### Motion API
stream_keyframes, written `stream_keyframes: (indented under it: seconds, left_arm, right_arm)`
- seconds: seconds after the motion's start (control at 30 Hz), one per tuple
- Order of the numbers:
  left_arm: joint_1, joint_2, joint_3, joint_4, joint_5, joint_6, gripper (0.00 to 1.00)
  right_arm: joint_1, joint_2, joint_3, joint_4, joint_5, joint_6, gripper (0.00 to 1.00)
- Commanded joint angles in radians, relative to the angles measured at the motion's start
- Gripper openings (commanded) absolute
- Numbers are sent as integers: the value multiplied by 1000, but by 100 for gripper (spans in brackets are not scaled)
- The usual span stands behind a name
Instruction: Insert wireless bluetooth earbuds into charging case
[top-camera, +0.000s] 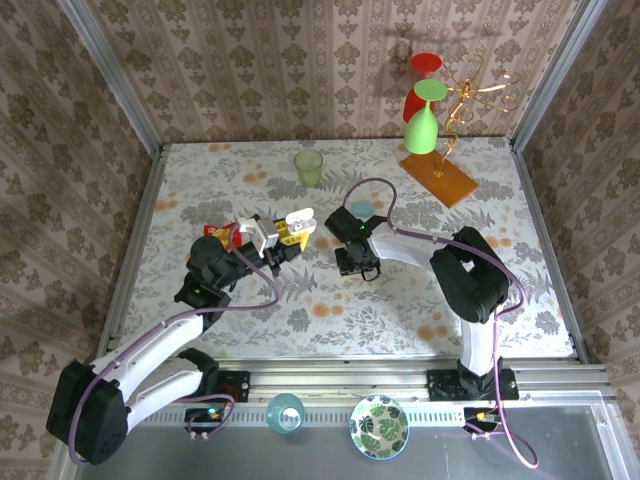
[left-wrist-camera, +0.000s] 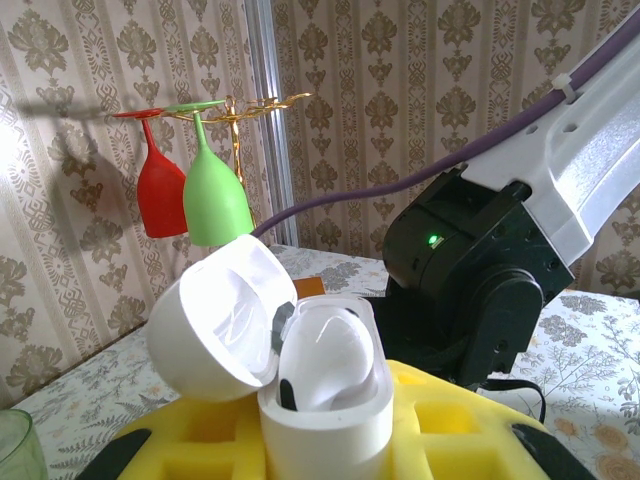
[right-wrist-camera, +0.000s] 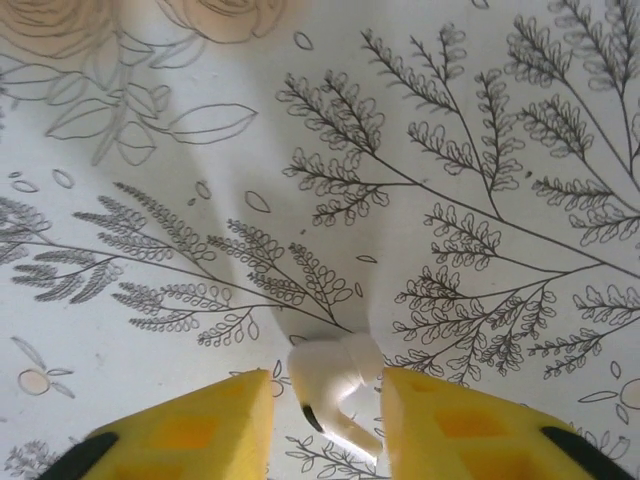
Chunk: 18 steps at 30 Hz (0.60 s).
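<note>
Holding the case (left-wrist-camera: 325, 425) tight between its yellow pads (left-wrist-camera: 450, 420), the left gripper (top-camera: 285, 236) has it up off the table (top-camera: 330, 310), lid (left-wrist-camera: 213, 322) open. One earbud (right-wrist-camera: 337, 368) sits between the right gripper's (right-wrist-camera: 325, 378) pads; I cannot tell if they squeeze it.

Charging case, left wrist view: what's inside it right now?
The lid is hinged open; one glossy white rounded piece, likely an earbud, sits in the charging case. Its front wall hides the sockets below.
</note>
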Motion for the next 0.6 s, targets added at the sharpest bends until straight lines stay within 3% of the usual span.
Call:
stream_keyframes:
  seconds: [0.0,0.13,0.57]
  left_arm:
    - [-3,-7,-3,18,24,17,0]
    - [-3,-9,-1,19,26,17,0]
    - [-3,-21,1,9,28,23,0]
  right_arm:
    - [-2,-53,15,-16,14,-62,42]
    - [-1,-43,38,-60,50,-93,49]
    - [19,59,140,-193,102,-80,39]
